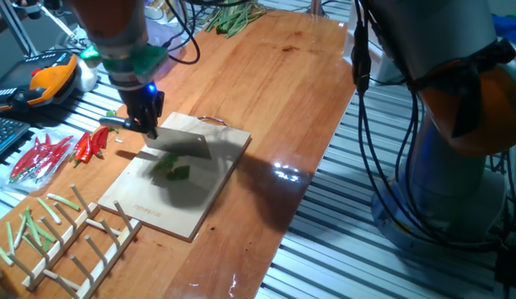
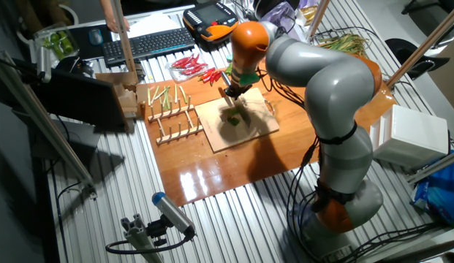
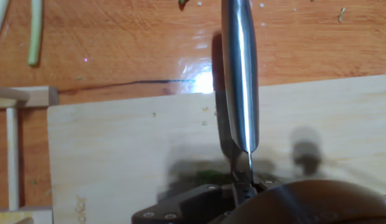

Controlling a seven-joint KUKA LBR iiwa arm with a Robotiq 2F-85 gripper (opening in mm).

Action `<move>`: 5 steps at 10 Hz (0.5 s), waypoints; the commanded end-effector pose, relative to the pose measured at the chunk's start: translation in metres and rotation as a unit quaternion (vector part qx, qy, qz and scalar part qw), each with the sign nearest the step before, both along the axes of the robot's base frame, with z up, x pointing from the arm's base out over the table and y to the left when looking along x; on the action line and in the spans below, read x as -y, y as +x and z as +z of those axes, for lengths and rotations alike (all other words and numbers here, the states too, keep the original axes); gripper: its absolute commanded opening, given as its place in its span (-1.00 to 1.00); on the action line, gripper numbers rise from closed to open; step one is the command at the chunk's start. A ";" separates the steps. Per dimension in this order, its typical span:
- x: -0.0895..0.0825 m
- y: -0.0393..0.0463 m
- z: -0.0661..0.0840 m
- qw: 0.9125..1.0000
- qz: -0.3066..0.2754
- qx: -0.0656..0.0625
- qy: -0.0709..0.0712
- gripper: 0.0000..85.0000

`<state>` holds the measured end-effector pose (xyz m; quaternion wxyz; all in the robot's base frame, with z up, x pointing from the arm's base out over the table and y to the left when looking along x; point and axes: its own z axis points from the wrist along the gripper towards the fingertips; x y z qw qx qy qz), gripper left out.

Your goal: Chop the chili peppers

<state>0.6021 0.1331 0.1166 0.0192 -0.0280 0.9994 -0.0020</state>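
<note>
Chili (image 1: 176,170): small, light, glossy green, prob. soft flesh w/ slick skin, so it may roll or skid under a blade; needs a straight press down across its length, not a grip. It lies mid board (image 1: 208,199), on the wood surface (image 1: 274,75).

Gripper (image 1: 147,125) holds a knife (image 1: 179,144) by the blade, just next to the handle; jaws closed on it, blade edge down. Chili sits below and just fwd of the jaws, under the blurred blade; touching or not, can't tell. In hand view only a green smear shows under the blade base.

Red chilies (image 1: 91,143) lie off the board, bunched close beside it.
</note>
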 end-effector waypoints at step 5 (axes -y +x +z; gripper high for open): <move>0.000 -0.0075 -0.016 1.000 -0.002 0.011 -0.001 -1.00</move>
